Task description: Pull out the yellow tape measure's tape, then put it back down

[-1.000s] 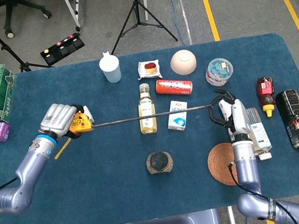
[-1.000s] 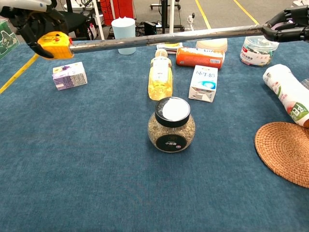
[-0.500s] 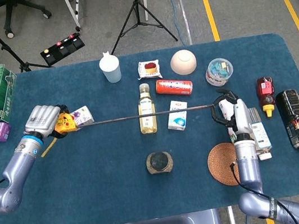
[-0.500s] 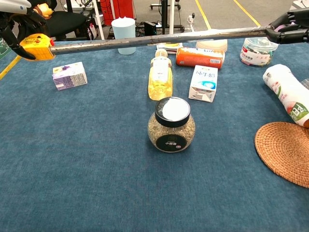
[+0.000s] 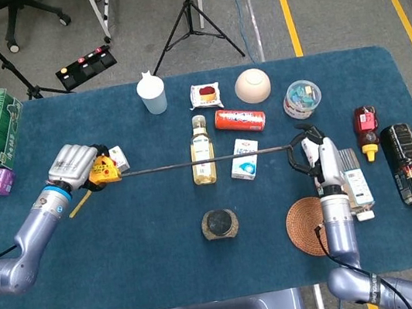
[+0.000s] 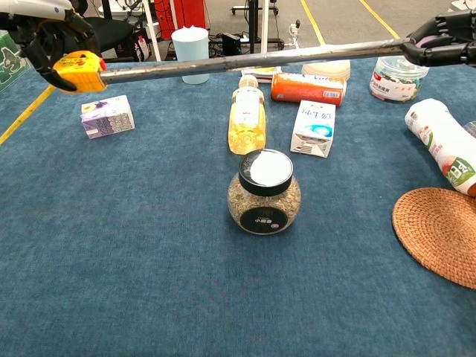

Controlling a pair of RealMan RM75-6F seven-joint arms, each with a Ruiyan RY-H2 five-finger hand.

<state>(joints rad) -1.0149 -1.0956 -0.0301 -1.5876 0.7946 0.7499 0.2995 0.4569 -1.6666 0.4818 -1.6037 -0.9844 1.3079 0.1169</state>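
While the tape (image 5: 207,160) is stretched across the table's middle in the head view, the left hand (image 5: 73,164) has come back in from the left edge compared with half a second ago, so the pulled-out span looks a bit shorter. I'd judge the pull-out is done and the tape is starting to feed back, with the put-down not yet begun. The left hand holds the yellow tape measure (image 5: 104,171) above the table (image 5: 154,272) near its left edge, fingers wrapped over the case, forearm angled up from the near-left corner. The right hand (image 5: 312,155) pinches the tape's far end toward the right side, arm rising from the near edge. In the chest view, the tape measure (image 6: 79,71) sits clear of the cloth, dark fingers of the left hand (image 6: 46,37) clamped round it; the tape (image 6: 253,59) runs taut over the bottle (image 6: 246,115) and cans, and the right hand (image 6: 439,41) has fingertips closed on its end at the far right.
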